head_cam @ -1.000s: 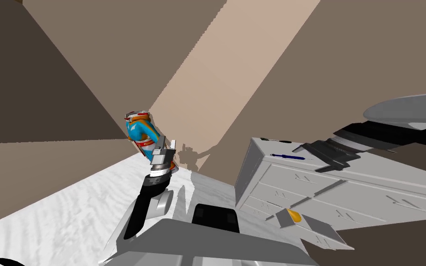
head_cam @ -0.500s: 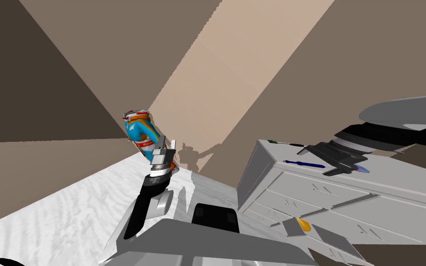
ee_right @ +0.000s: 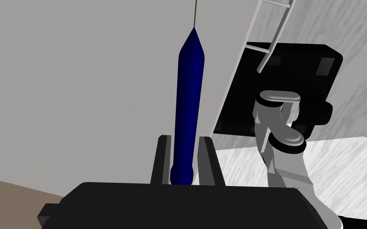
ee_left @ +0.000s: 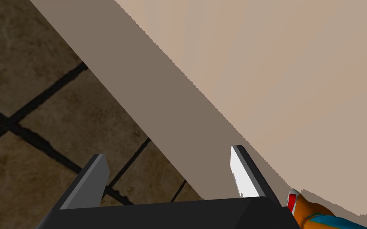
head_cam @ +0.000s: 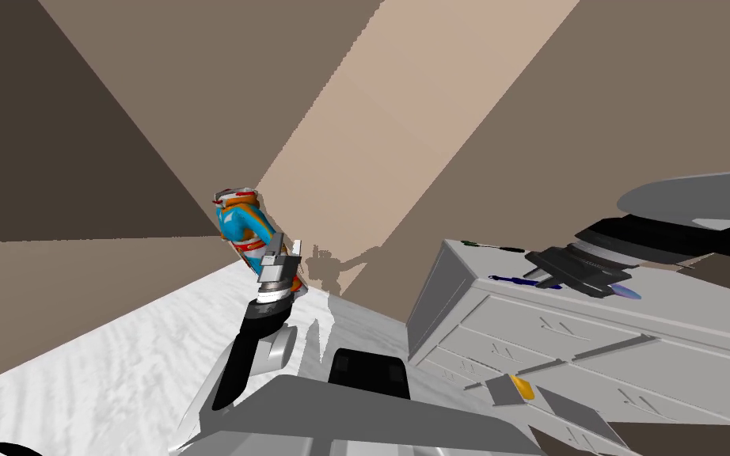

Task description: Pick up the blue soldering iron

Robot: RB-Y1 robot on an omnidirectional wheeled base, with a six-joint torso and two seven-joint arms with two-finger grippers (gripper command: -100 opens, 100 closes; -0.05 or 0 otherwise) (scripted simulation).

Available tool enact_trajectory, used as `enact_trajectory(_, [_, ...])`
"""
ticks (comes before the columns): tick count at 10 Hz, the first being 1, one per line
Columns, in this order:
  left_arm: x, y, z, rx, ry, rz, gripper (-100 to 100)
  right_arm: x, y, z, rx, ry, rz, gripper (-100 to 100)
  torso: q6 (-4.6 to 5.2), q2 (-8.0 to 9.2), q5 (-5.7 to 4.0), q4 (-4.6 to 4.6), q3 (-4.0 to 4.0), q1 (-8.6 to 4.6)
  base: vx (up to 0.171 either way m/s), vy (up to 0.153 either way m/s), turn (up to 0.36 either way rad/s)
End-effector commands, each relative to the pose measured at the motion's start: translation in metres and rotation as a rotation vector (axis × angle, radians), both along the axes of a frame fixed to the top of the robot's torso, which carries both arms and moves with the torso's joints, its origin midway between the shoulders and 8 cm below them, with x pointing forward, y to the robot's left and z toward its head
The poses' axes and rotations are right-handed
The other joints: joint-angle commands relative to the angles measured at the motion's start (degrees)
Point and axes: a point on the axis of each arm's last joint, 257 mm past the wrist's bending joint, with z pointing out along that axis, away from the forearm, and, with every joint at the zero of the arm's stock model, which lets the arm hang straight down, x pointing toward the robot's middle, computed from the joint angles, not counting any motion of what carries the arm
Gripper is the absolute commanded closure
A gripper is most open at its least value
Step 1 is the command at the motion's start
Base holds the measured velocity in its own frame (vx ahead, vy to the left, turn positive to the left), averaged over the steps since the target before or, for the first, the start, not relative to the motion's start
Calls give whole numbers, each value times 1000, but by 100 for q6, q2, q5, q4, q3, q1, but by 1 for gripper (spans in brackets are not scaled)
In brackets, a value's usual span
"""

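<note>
Beige walls meet in a corner at about 11 o'clock in the head view, above a white, rippled floor [head_cam: 118,348]. At 4 o'clock stands a grey dresser [head_cam: 435,301] with drawers, its far end cut off by the picture's edge.

On the dresser's top, at about 3 o'clock, lies the blue soldering iron [head_cam: 510,279]. Its tip end is hidden under the right gripper [head_cam: 541,273]. The right wrist view shows the right gripper [ee_right: 184,139] clenched on the blue soldering iron [ee_right: 188,103], one finger against each side of the handle's butt. The thin tip runs out past the frame. Whether the iron has left the top cannot be told.

A small green-handled thing [head_cam: 474,244] lies near the top's back edge, too small to name. A yellow-orange thing [head_cam: 522,386] sits in a drawer standing ajar at 5 o'clock.

The left gripper [head_cam: 286,249] hangs at 9 o'clock from the dresser, fingers spread with nothing between them [ee_left: 167,155]. It partly covers a blue and orange object [head_cam: 241,226] that stands at the wall's foot.
</note>
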Motion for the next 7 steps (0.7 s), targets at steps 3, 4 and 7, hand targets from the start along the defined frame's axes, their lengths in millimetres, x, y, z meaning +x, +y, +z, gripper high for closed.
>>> enact_trajectory(3, [0, 0, 0, 0, 0, 0, 0, 0, 0, 0, 0, 0, 0, 0, 0, -1, 0, -1, -1, -1, 0, 0, 0])
enact_trajectory(4, [0, 0, 0, 0, 0, 0, 0, 3, 10, 14, 0, 3, 10, 100, 0, -2, 0, -1, -1, -1, 0, -30, -83])
enact_trajectory(7, [0, 0, 0, 0, 0, 0, 0, 3, 9, 12, 0, 2, 10, 0, 1, 0, -3, -1, -1, -8, 2, -17, -18])
